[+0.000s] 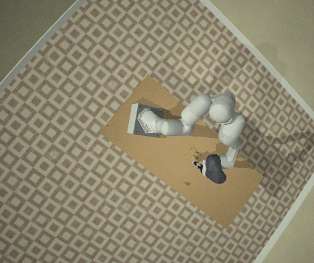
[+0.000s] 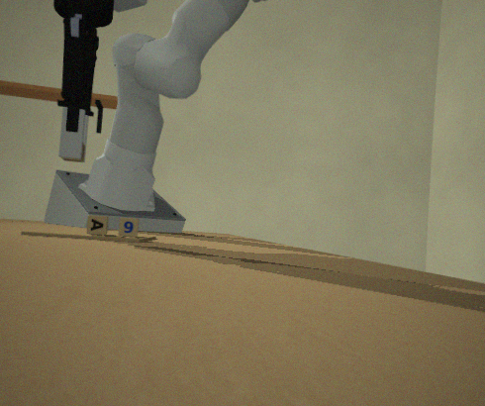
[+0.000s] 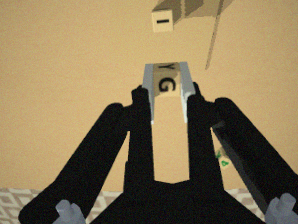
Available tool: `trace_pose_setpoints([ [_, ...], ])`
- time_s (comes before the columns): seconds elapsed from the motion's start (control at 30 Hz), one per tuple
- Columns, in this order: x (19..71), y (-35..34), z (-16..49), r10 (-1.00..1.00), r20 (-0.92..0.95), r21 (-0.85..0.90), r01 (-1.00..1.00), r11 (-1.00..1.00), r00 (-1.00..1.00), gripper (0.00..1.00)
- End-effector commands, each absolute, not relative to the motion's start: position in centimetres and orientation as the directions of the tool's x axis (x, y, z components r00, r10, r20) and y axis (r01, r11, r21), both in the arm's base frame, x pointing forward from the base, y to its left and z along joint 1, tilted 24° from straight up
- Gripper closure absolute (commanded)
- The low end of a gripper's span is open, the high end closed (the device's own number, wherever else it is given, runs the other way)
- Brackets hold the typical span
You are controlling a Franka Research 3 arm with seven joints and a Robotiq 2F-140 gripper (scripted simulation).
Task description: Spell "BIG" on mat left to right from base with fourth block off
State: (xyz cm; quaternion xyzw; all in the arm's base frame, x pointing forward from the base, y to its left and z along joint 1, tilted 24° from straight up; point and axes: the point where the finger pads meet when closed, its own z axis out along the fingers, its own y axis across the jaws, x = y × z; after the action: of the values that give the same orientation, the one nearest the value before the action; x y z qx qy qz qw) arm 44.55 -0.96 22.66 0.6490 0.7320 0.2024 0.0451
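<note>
My gripper [image 1: 195,163] [image 2: 72,144] [image 3: 166,75] is shut on the G block [image 2: 74,159] [image 3: 167,86] and holds it above the table, G on its upper face and a Y on a side face. The I block [image 3: 162,21] shows its I upward. Two blocks stand side by side in the exterior view: one block [image 2: 97,225] shows a sideways A, the other block [image 2: 129,227] a blue 9; their top letters are hidden there. The thin mat [image 2: 47,234] lies flat beneath them. The fourth block [image 1: 185,183] [image 3: 224,162] lies apart, with green marks.
The wooden table [image 1: 161,157] [image 2: 220,337] carries the robot base [image 1: 133,118] [image 2: 71,203] at one end. The mat's colour is close to the table's, so its outline is faint from above. Arm shadows fall across the area beside the blocks.
</note>
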Motion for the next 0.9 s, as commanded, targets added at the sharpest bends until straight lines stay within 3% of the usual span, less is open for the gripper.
trace_pose_setpoints([
  [0.0,44.5,-1.1,22.8,0.969,0.197,0.353,0.933,0.069,-0.147,0.87],
  [0.87,46.5,0.5,17.2,0.968,0.189,0.358,0.929,0.091,-0.167,0.87],
])
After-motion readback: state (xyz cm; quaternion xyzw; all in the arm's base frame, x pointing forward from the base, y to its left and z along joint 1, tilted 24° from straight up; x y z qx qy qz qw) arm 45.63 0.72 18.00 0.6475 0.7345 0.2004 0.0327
